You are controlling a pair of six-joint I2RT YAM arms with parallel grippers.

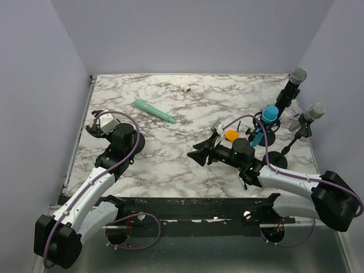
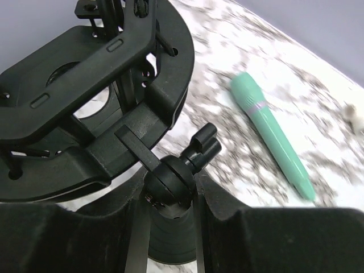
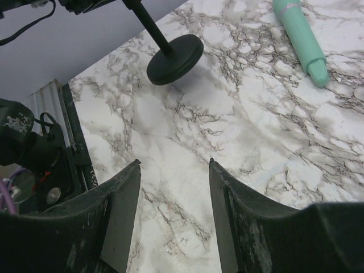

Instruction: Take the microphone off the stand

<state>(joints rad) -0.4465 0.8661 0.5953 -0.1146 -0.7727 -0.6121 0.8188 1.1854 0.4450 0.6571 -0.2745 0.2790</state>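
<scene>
Microphone [image 1: 154, 111] lay free on the table [image 1: 227, 91]. Left gripper [image 2: 170, 210] pinched the stand [image 2: 170, 176], right gripper [image 3: 173, 165] gaped empty; a gentle release seemed wise.

The top camera hangs high behind the two arm bases and looks down over the whole marble table [image 1: 170, 165]. The left wrist camera sits very close behind its own fingers [image 2: 256, 239], right up against a black stand [image 2: 168, 182]. The right wrist camera looks down past its fingers [image 3: 119, 216], facing left across the tabletop. All three views catch the green microphone [image 1: 154, 111].
</scene>
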